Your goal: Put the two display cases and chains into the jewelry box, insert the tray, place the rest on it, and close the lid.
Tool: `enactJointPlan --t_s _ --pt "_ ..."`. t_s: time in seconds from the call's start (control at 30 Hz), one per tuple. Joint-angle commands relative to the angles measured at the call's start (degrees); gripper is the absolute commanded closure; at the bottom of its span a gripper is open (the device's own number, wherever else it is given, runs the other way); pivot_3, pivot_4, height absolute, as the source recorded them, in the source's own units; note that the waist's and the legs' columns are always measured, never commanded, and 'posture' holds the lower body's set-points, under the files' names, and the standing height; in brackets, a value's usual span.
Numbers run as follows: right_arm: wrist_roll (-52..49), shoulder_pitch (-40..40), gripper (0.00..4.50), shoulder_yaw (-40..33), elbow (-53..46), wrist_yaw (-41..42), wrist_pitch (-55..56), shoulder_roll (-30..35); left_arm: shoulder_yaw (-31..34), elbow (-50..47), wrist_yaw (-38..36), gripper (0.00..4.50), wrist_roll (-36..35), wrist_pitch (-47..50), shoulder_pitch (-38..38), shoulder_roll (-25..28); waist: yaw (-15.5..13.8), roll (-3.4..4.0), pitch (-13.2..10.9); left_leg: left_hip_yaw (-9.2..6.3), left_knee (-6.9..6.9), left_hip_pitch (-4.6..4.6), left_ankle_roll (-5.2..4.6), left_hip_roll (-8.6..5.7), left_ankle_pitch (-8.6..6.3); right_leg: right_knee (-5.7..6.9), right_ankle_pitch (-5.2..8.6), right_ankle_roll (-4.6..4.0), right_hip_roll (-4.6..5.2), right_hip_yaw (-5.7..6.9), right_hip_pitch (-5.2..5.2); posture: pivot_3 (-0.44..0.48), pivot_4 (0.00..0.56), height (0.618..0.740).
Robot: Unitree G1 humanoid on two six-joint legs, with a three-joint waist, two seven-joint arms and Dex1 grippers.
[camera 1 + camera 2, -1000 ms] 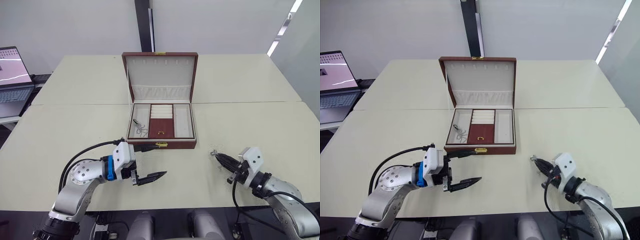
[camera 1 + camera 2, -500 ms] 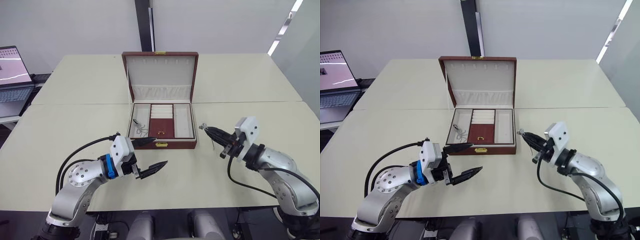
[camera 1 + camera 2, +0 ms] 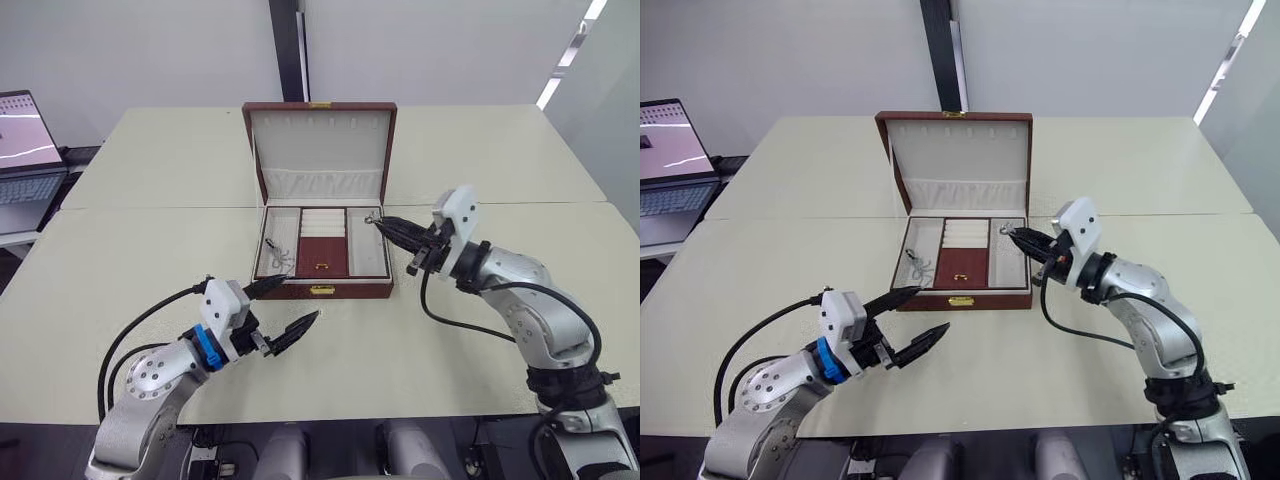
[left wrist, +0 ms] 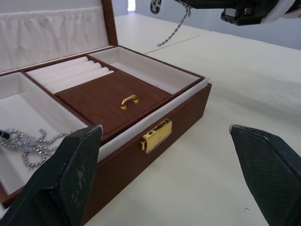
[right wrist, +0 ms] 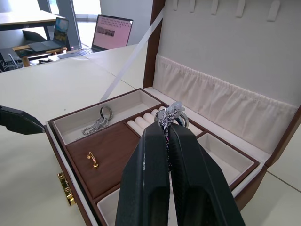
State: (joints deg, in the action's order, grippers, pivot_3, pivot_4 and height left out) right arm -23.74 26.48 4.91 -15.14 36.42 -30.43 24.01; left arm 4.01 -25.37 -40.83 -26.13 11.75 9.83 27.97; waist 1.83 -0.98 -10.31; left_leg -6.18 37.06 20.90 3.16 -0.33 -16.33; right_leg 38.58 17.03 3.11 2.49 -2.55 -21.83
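The jewelry box (image 3: 325, 291) stands open mid-table, its lid (image 3: 320, 150) upright behind it. Inside sits the tray (image 3: 322, 262), with ring rolls and a brown panel in the middle. A silver chain (image 3: 279, 258) lies in its left section. My right gripper (image 3: 381, 222) is shut on another chain (image 5: 170, 115), which dangles above the tray's right section (image 3: 367, 252). In front of the box's left corner, my left gripper (image 3: 288, 306) is open and holds nothing. The display cases are out of view.
A laptop (image 3: 25, 150) stands on a side desk at the far left. The pale table (image 3: 150, 250) has a seam running across behind the box. A dark post (image 3: 288, 50) rises behind the table.
My right gripper has carried the chain from the table's front right up and left, to above the tray's right section. My left arm shifted a little to the left.
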Motion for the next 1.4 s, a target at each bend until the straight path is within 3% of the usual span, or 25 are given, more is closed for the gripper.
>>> enactJointPlan --t_s 0.03,0.73,0.97,1.3,1.4 --pt "1.15 2.59 4.50 0.73 1.64 0.66 2.55 -1.27 1.79 -2.36 1.07 0.00 0.32 -2.48 1.63 -0.74 0.03 0.00 0.00 0.00 0.00 0.00 0.00 0.00 0.00 0.00 0.00 0.00 0.00 0.00 0.00 0.000 0.150 0.740" --pt "6.17 4.29 4.50 2.69 10.04 2.28 5.98 -4.91 1.23 0.23 0.75 0.00 1.90 -9.35 5.77 -1.86 0.03 0.02 -0.01 0.03 -0.03 0.02 0.00 0.00 0.00 0.01 0.00 -0.01 0.00 -0.01 -0.05 0.000 0.150 0.740" --pt "5.89 4.27 2.85 1.52 9.95 2.04 5.52 -5.22 1.16 1.22 0.13 0.00 2.07 -10.29 5.68 -2.04 0.03 0.02 -0.01 0.03 -0.03 0.02 0.00 0.00 0.00 0.02 0.00 -0.01 0.00 -0.01 -0.06 0.000 0.150 0.740" --pt "5.24 3.45 0.02 0.45 8.99 2.28 5.28 -5.07 0.59 1.36 0.19 0.00 2.28 -10.04 4.81 -2.02 0.03 0.02 -0.01 0.03 -0.03 0.02 0.00 0.00 0.00 0.01 0.00 -0.01 0.00 -0.01 -0.06 0.000 0.150 0.740" --pt "5.09 3.20 0.02 0.00 8.86 2.69 5.25 -4.66 0.24 0.62 0.89 0.00 2.32 -9.04 4.23 -1.96 0.03 0.02 -0.01 0.03 -0.04 0.02 0.00 0.00 0.00 0.01 0.00 -0.01 0.00 -0.01 -0.07 0.000 0.150 0.740"
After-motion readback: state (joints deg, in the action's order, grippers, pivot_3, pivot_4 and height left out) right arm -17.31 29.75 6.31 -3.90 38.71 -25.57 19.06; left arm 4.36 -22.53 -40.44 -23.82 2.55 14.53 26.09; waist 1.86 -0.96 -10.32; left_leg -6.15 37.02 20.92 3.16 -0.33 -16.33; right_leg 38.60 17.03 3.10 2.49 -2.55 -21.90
